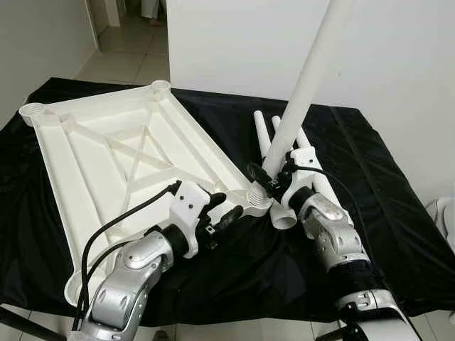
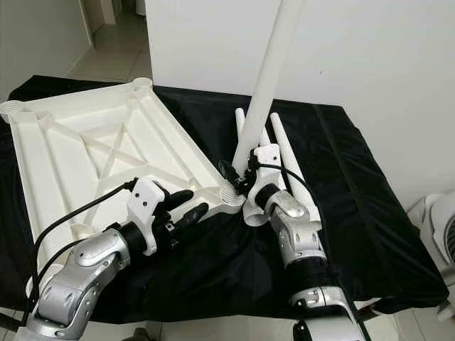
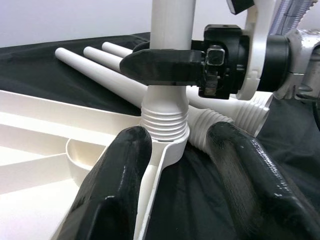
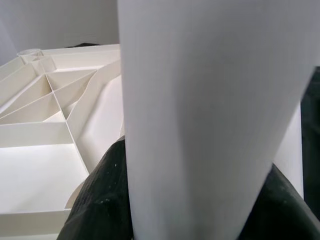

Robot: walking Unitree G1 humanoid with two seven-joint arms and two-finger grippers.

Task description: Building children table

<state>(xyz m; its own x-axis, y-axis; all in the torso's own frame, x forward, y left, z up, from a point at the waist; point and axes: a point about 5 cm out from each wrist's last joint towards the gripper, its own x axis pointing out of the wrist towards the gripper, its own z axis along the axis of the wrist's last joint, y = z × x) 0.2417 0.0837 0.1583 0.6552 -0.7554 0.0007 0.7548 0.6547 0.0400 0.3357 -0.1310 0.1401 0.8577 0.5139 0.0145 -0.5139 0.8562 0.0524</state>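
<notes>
- We see the right gripper (image 1: 274, 175) pinching the upright leg (image 1: 307, 85) at centre frame, threaded end seated in the tabletop (image 1: 106, 153) corner socket (image 1: 257, 202).
- Left gripper (image 1: 224, 209), spread, straddles that corner from lower left.

Left gripper (image 3: 175, 190) fingers spread astride tabletop (image 3: 45, 165) corner socket, upright leg (image 3: 167, 75) seated in socket, right gripper (image 3: 165, 67) clamped on leg, spare legs (image 3: 100, 70) on black cloth (image 3: 30, 65) behind.
</notes>
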